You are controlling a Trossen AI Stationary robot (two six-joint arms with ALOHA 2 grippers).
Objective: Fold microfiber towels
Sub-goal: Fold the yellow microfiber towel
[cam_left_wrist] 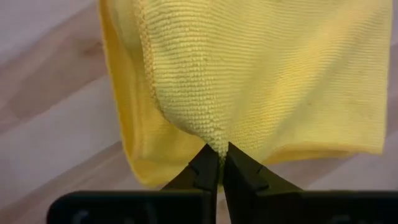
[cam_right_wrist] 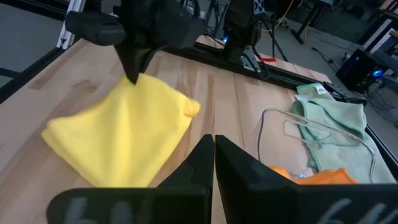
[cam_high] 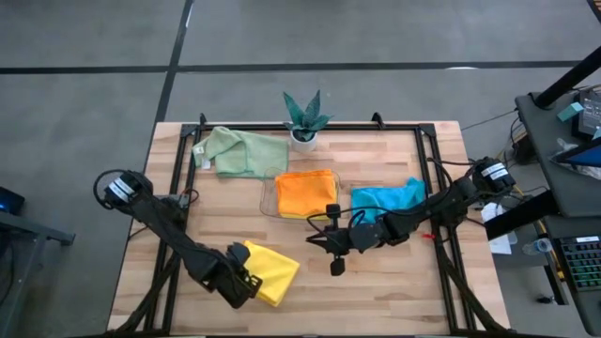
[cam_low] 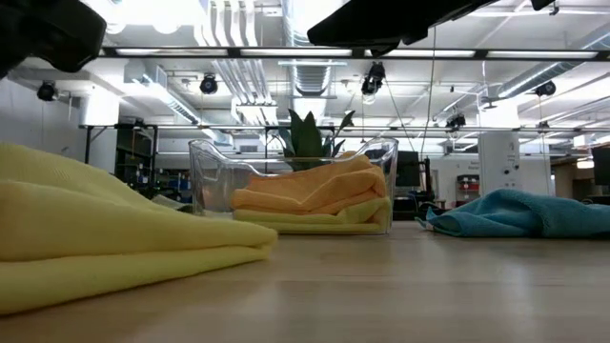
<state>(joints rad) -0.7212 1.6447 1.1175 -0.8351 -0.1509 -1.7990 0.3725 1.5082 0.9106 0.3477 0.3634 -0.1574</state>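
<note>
A folded yellow towel (cam_high: 272,270) lies at the table's near left; it also shows in the low view (cam_low: 105,229). My left gripper (cam_high: 239,282) is shut on its left side. My right gripper (cam_high: 335,265) is shut and empty above the table's near middle, right of the yellow towel (cam_right_wrist: 124,130). An orange towel (cam_high: 305,192) lies in a clear tray (cam_high: 268,197), on top of a yellow one (cam_low: 315,226). A teal-blue towel (cam_high: 387,197) lies crumpled right of the tray. A pale green towel (cam_high: 239,152) lies at the far left. My left gripper pinches a raised bit of the yellow towel's edge (cam_left_wrist: 214,142) between its two fingertips (cam_left_wrist: 202,165). The fingers come from above, pointing down (cam_right_wrist: 134,71). The cloth rises to a peak at the hold, and the rest of the towel (cam_right_wrist: 106,143) lies folded on the table.
A small potted plant (cam_high: 305,117) stands at the far edge's middle. A black frame rail (cam_high: 310,129) runs around the table. Bare wood (cam_high: 394,282) lies at the near right.
</note>
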